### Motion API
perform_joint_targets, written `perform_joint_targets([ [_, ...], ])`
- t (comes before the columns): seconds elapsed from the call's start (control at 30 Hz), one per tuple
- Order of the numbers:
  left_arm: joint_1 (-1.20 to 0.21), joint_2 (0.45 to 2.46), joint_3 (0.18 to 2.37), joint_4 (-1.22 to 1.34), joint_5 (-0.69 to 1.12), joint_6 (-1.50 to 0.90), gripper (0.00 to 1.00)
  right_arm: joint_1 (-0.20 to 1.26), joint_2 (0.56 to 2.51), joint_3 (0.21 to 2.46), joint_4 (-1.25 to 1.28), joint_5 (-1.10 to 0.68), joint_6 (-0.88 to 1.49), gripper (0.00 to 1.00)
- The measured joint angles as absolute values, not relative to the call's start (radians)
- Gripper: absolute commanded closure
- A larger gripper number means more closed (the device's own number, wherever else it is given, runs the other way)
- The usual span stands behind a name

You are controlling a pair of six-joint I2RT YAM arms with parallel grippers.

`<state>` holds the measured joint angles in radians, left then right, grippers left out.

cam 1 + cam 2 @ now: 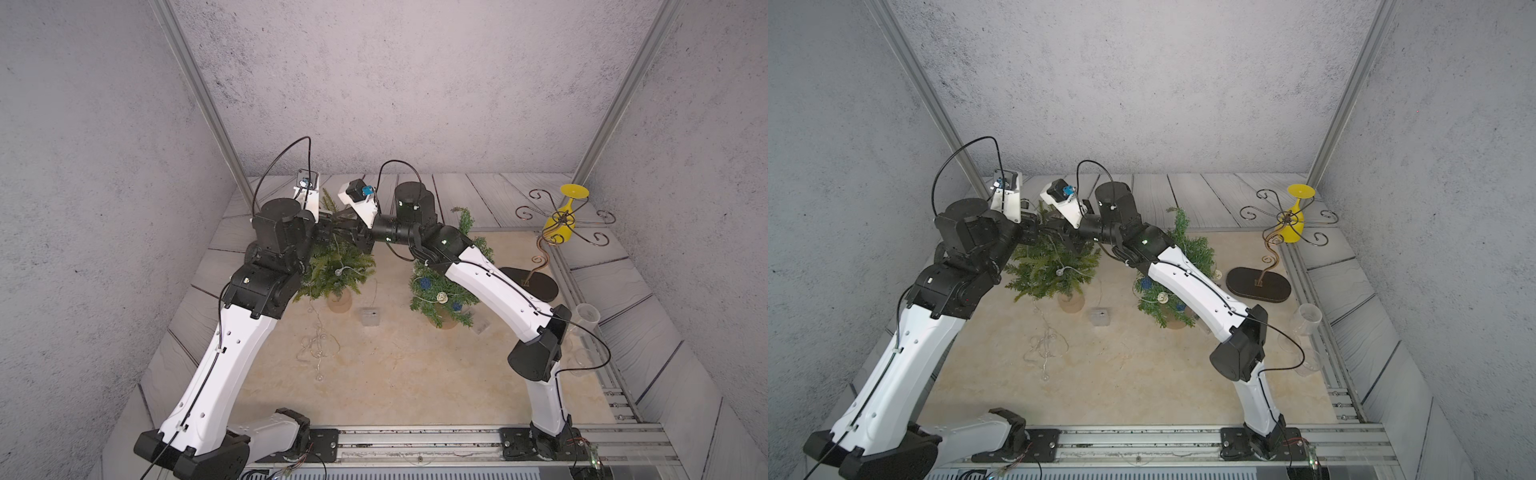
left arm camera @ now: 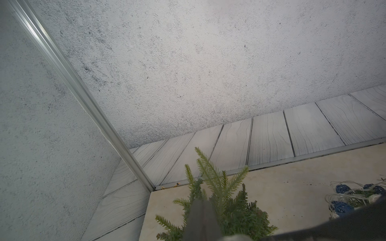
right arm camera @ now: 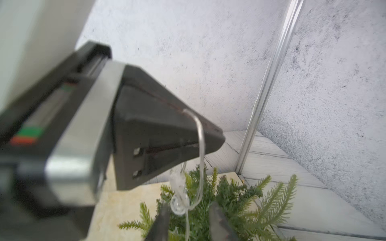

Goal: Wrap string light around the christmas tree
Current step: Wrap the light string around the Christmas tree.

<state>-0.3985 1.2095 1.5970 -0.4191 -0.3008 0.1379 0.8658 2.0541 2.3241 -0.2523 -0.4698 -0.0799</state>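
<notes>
Hanging from the clenched left fingers (image 3: pixel 167 125) above the christmas tree (image 1: pixel 332 270), the string light (image 3: pixel 201 146), bulb (image 3: pixel 179 205) dangling between the parted right fingers (image 3: pixel 221 219), its loose tail tangled on the tabletop (image 1: pixel 395 374) near the tree

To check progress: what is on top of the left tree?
A clear wire with one bulb hangs over it from the shut left tool. That tool hides part of the tree.

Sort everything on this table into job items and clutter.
Job: bare Christmas tree; string light; left gripper, pinching it; right gripper, open around it.
Clutter: decorated tree; yellow wine glass hanging on wire rack; clear cups.
</notes>
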Motion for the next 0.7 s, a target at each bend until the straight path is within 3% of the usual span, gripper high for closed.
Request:
perform_joint_targets([
  [0.1, -0.396, 1.197, 1.596, -0.419, -0.302, 0.138, 1.00, 0.865, 2.071, 2.336, -0.274, -0.458, -0.089, 0.65],
  [0.27, -0.391, 1.183, 1.596, -0.418, -0.301, 0.138, 1.00, 0.865, 2.071, 2.295, -0.282, -0.443, -0.087, 0.64],
  [0.5, -0.388, 1.177, 1.587, -0.415, -0.291, 0.131, 1.00, 0.865, 2.109, 2.367, -0.307, -0.455, -0.084, 0.88],
  [0.57, -0.388, 1.177, 1.583, -0.414, -0.282, 0.130, 1.00, 0.865, 2.120, 2.385, -0.305, -0.466, -0.089, 1.00],
  [0.7, -0.388, 1.172, 1.562, -0.405, -0.260, 0.124, 1.00, 0.865, 2.120, 2.385, -0.309, -0.471, -0.097, 1.00],
])
